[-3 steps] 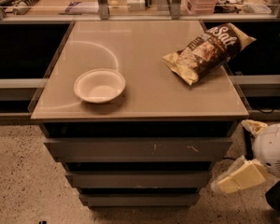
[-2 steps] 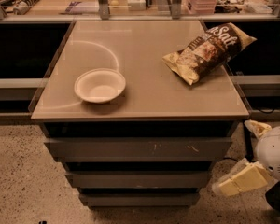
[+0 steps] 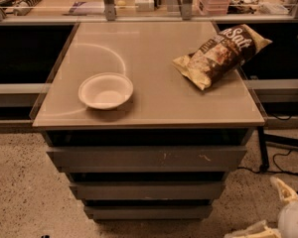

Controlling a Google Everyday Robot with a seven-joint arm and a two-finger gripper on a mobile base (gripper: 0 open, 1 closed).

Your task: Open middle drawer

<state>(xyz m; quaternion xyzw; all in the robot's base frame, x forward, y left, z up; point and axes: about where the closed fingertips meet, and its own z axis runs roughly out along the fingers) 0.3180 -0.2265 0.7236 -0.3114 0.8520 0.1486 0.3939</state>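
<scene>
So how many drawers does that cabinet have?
3, stacked under the tabletop: the widest, scratched top drawer, the middle drawer below it, and the narrowest bottom drawer. The gripper sits low to their right, touching none.

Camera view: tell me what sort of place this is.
Likely an office or lab work area: a grey drawer cabinet, cluttered desks behind it, cables on the speckled floor. A bowl and chip bag sit on top. The gripper is at lower right, open, clear of the middle drawer.
</scene>
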